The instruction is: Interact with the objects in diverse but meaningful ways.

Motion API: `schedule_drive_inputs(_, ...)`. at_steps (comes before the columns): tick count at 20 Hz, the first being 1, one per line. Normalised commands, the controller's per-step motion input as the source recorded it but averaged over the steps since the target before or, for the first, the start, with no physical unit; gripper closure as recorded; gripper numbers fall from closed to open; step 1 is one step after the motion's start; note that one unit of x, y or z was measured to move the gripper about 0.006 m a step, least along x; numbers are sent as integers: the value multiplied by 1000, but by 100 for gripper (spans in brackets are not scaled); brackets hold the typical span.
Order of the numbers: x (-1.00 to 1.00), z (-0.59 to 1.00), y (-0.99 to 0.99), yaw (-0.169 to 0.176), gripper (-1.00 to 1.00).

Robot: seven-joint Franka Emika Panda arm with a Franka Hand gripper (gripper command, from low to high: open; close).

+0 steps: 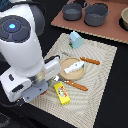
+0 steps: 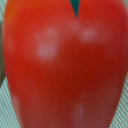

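Observation:
A red tomato (image 2: pixel 64 65) with a green stem tip fills nearly the whole wrist view, very close to the camera. No fingers show there. In the exterior view the white arm covers the mat's near left part, and the tomato is hidden under it. My gripper (image 1: pixel 34 89) points down there, its fingertips out of sight. A white fish (image 1: pixel 74 66) lies on the tan plate (image 1: pixel 64 75). A yellow box with red marks (image 1: pixel 62 93) lies just in front of the plate. A light-blue carton (image 1: pixel 75 39) stands at the mat's far side.
Orange-handled cutlery lies beside the plate: one piece (image 1: pixel 90 61) behind it, another (image 1: pixel 75 85) in front. Two grey pots (image 1: pixel 72 11) (image 1: pixel 96 14) and a bowl (image 1: pixel 124 19) sit on a brown board (image 1: pixel 112 31) at the back. A striped mat (image 1: pixel 102 87) covers the table.

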Motion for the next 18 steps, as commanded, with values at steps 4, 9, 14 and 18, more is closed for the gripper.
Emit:
schedule_drive_inputs(4,-14,41,38,-16,100)
schedule_drive_inputs(9,-16,39,105,-2,100)
schedule_drive_inputs(14,-2,254,466,51,100)
schedule_drive_inputs(18,-73,181,739,109,100)
